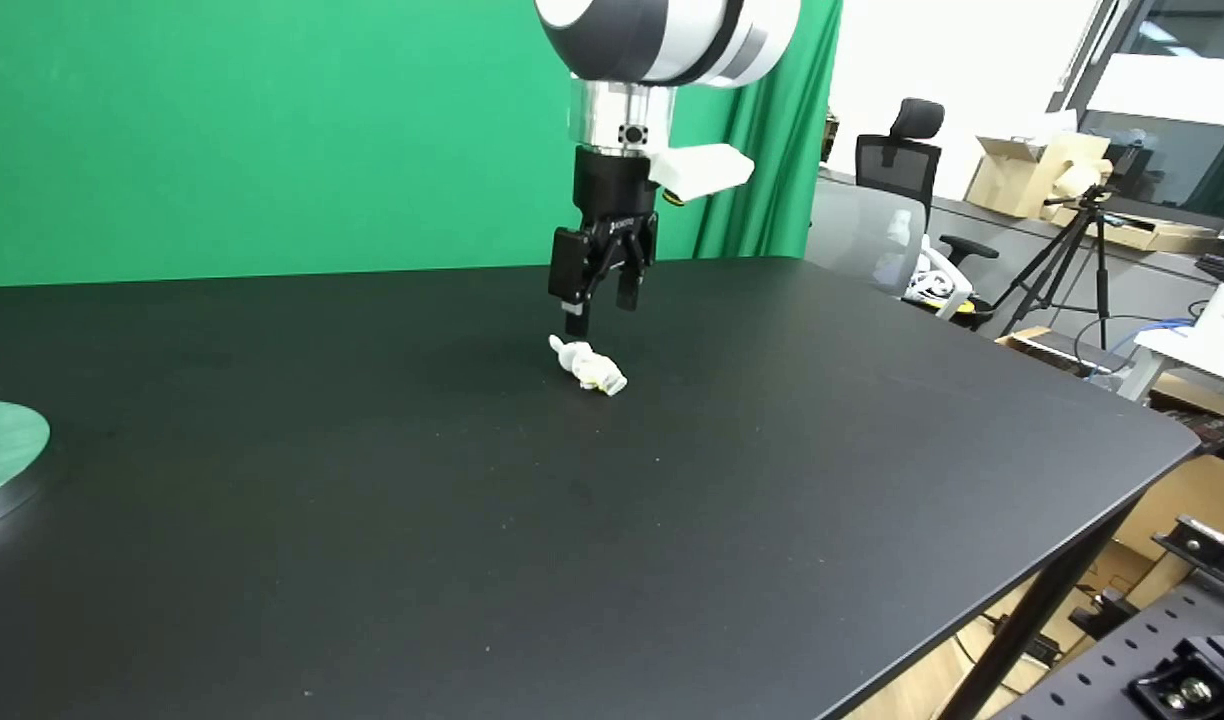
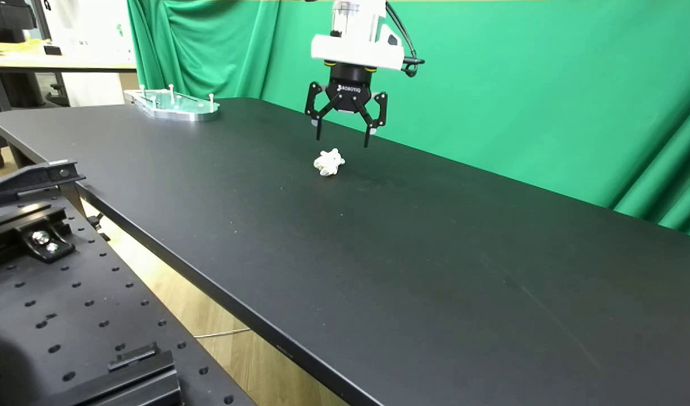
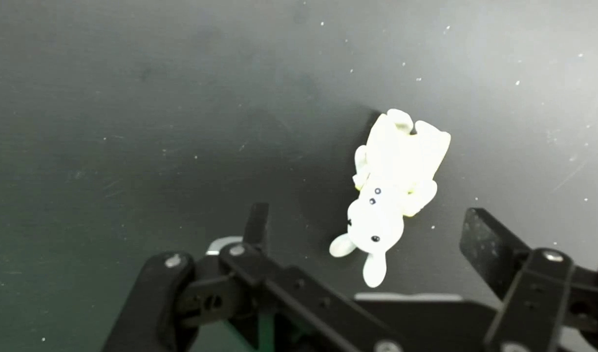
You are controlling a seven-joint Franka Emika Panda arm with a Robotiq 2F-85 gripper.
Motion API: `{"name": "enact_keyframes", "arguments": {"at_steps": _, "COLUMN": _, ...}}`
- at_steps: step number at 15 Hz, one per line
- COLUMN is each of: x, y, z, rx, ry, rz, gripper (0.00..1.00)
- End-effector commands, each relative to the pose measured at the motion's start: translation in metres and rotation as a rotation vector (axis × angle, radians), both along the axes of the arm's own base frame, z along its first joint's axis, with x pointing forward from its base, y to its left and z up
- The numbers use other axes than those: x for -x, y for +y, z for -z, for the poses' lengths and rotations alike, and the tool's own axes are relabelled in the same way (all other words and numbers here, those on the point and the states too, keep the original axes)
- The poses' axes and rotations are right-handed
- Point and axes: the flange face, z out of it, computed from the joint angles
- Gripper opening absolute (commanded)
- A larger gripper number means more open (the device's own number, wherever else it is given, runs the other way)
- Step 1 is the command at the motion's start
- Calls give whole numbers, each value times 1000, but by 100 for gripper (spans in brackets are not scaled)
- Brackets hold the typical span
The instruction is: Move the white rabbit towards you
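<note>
The white rabbit lies on its back on the black table, small and with a faint yellow tint. It also shows in an exterior view. In the wrist view the rabbit has its ears toward the gripper base and its legs pointing up and away. My gripper is open and empty, pointing down above the table near the rabbit's ear end. In an exterior view the gripper has its fingers spread wide. In the wrist view the rabbit's head is between the open fingers, touching neither.
A pale green disc-like plate with a metallic rim stands at the table's edge; in an exterior view the plate has several short posts. A green curtain hangs behind the table. A perforated black base plate stands beside the table edge.
</note>
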Motion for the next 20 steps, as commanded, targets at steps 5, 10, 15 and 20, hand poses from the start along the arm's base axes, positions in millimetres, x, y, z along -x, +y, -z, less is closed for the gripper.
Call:
{"name": "enact_keyframes", "arguments": {"at_steps": 5, "x": -14, "y": 7, "z": 18, "rx": -7, "ry": 34, "rz": -21, "gripper": 75}}
{"name": "enact_keyframes", "arguments": {"at_steps": 10, "x": -15, "y": 8, "z": 25, "rx": -7, "ry": 47, "rz": -30, "gripper": 45}}
{"name": "enact_keyframes", "arguments": {"at_steps": 15, "x": -15, "y": 9, "z": 26, "rx": -5, "ry": 50, "rz": 8, "gripper": 11}}
{"name": "enact_keyframes", "arguments": {"at_steps": 20, "x": -4, "y": 15, "z": 5, "rx": -44, "ry": 28, "rz": 234, "gripper": 8}}
